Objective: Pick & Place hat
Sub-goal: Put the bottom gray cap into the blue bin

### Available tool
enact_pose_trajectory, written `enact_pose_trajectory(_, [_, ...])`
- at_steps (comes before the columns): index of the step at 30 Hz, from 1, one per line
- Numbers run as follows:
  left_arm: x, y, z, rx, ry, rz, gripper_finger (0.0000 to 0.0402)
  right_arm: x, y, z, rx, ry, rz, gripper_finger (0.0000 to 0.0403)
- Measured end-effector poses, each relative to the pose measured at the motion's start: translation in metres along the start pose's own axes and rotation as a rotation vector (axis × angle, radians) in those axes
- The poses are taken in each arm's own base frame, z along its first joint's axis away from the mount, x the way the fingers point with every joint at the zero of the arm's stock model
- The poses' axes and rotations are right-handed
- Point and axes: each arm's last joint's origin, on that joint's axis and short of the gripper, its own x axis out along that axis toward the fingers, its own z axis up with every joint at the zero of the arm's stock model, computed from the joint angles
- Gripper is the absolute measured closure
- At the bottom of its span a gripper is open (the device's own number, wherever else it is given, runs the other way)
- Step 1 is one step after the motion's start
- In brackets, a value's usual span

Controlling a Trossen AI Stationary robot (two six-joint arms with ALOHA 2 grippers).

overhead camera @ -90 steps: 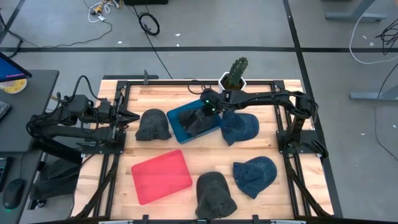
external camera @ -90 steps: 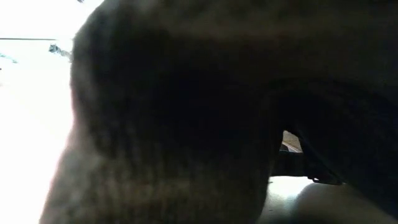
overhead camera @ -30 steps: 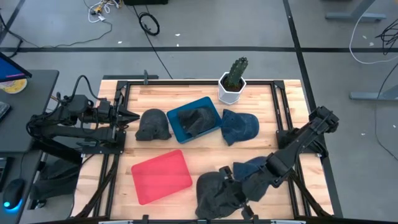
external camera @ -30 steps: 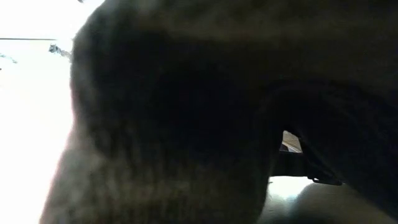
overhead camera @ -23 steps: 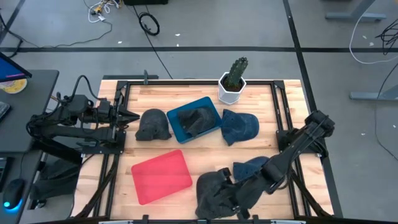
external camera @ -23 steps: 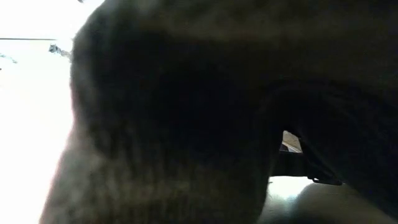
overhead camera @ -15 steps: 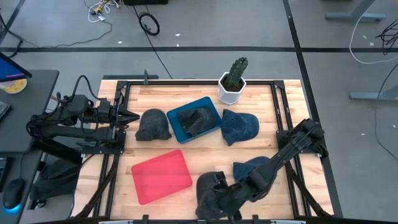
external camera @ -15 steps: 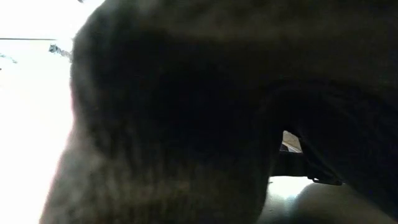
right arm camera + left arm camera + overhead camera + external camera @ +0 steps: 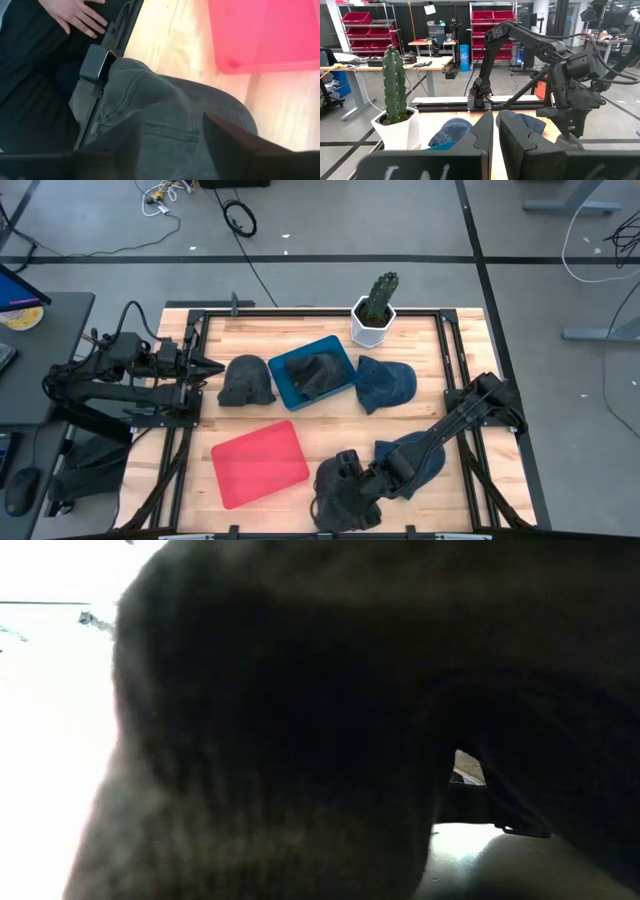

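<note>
A dark grey hat (image 9: 338, 506) lies at the table's near edge, brim away from the edge, and it fills the low view (image 9: 280, 740). My right gripper (image 9: 346, 471) hovers over its crown (image 9: 165, 107), open, one finger on either side (image 9: 172, 145). A dark hat (image 9: 318, 370) lies in the blue tray (image 9: 284, 385). A black hat (image 9: 245, 380) and two blue hats (image 9: 386, 384) (image 9: 425, 463) rest on the wood. My left gripper (image 9: 207, 367) waits shut at the left edge (image 9: 495, 135).
A red tray (image 9: 258, 463) lies left of the grey hat. A potted cactus (image 9: 376, 308) stands at the far edge. A person's hand (image 9: 75, 15) shows beyond the near edge. Black frame rails (image 9: 470, 470) run along the table's sides.
My right gripper has travelled toward the near edge, from the blue tray to above the grey hat's crown. The hats have stayed in place.
</note>
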Motion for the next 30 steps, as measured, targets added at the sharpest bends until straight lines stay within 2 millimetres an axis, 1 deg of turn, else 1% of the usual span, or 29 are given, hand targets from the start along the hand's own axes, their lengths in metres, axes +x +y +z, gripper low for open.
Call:
enact_pose_trajectory(4, [0.000,0.000,0.000,0.000,0.000,0.000,0.0372,0.008,-0.003,-0.007,0.018,0.046,0.090,0.0095])
enact_pose_trajectory(6, [0.000,0.000,0.000,0.000,0.000,0.000,0.0371,0.012,-0.004,-0.008,0.031,0.029,0.085,0.0066])
enact_pose_trajectory(9, [0.000,0.000,0.000,0.000,0.000,0.000,0.0371,0.023,-0.008,-0.019,0.051,0.036,0.051,0.0042])
enact_pose_trajectory(12, [0.000,0.000,0.000,0.000,0.000,0.000,0.0372,0.030,-0.009,-0.026,0.051,0.054,0.045,0.0038])
enact_pose_trajectory(14, [0.000,0.000,0.000,0.000,0.000,0.000,0.0371,0.035,-0.010,-0.032,0.053,0.048,0.046,0.0041])
enact_pose_trajectory(17, [0.000,0.000,0.000,0.000,0.000,0.000,0.0371,0.042,-0.014,-0.038,0.102,0.064,0.056,0.0052])
enact_pose_trajectory(19, [0.000,0.000,0.000,0.000,0.000,0.000,0.0372,0.043,-0.017,-0.038,0.144,0.056,0.055,0.0063])
enact_pose_trajectory(23, [0.000,0.000,0.000,0.000,0.000,0.000,0.0372,0.050,-0.025,-0.047,0.179,0.085,0.036,0.0092])
enact_pose_trajectory(27, [0.000,0.000,0.000,0.000,0.000,0.000,0.0371,0.052,-0.030,-0.048,0.215,0.084,0.037,0.0138])
enact_pose_trajectory(30, [0.000,0.000,0.000,0.000,0.000,0.000,0.0372,0.053,-0.035,-0.048,0.267,0.093,0.045,0.0191])
